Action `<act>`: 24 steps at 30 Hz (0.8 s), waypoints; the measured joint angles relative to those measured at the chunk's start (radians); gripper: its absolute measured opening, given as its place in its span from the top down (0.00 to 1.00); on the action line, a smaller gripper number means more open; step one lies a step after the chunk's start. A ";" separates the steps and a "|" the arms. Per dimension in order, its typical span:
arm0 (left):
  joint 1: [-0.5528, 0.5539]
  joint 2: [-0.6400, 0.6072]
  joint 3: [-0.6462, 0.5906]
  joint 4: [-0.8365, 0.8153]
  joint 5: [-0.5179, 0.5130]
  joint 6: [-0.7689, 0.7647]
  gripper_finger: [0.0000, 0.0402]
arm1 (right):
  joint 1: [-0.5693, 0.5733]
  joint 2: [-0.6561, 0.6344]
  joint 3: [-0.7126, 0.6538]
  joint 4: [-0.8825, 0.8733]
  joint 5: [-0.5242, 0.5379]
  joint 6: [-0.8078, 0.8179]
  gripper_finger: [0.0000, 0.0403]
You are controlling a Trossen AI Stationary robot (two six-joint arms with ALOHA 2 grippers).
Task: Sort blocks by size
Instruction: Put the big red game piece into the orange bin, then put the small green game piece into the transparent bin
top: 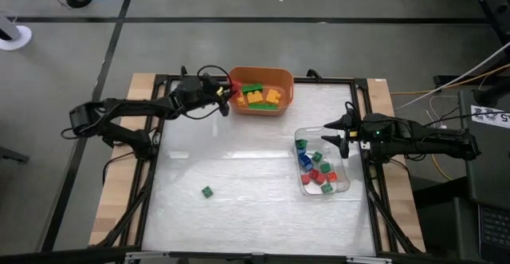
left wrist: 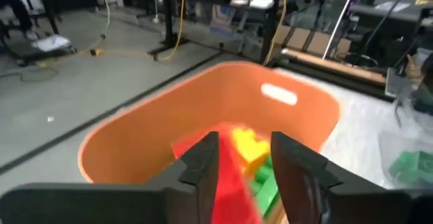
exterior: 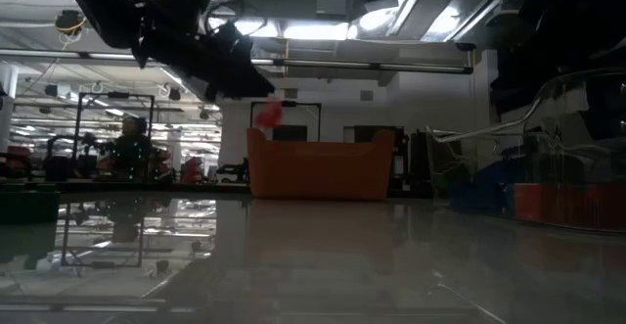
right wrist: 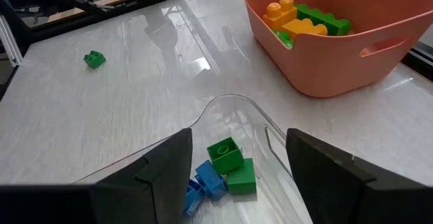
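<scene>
My left gripper (top: pixel 229 95) is at the left rim of the orange bin (top: pixel 283 76), opening to let go of a red brick (left wrist: pixel 229 180). In the low view the red brick (exterior: pixel 269 114) shows just above the bin (exterior: pixel 318 172). Green and yellow-orange bricks (top: pixel 259 96) lie in the bin. My right gripper (top: pixel 335 136) is open and empty over the far end of the clear tray (top: pixel 344 186), which holds several small blue, green and red blocks (top: pixel 315 168). One small green block (top: pixel 207 191) rests on the table at the near left. My left gripper is letting the red brick go from between its two fingers (left wrist: pixel 203 160). The fingers come from the table's left, slanting down toward the bin. The brick is lifted clear, above the bin's left rim (left wrist: pixel 135 143).
The table's middle, between the bin, the tray and the lone green block (right wrist: pixel 94 59), is bare white surface. A black frame (top: pixel 159 136) runs round the table top. The tray's curved clear wall (right wrist: pixel 230 101) stands just ahead of my right gripper (right wrist: pixel 238 137).
</scene>
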 joint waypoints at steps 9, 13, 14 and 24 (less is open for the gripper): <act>-0.010 0.055 0.000 -0.002 0.000 -0.036 0.68 | 0.000 0.000 0.000 -0.001 0.000 0.000 0.41; -0.044 0.001 0.000 -0.007 0.065 -0.057 0.70 | 0.000 0.000 0.000 -0.002 0.000 0.000 0.41; -0.059 -0.017 0.000 -0.014 0.112 -0.066 0.70 | 0.000 0.000 0.000 -0.002 0.000 0.000 0.41; -0.432 -0.175 0.001 -0.505 0.446 -0.069 0.71 | 0.000 0.000 0.000 -0.002 0.000 0.000 0.41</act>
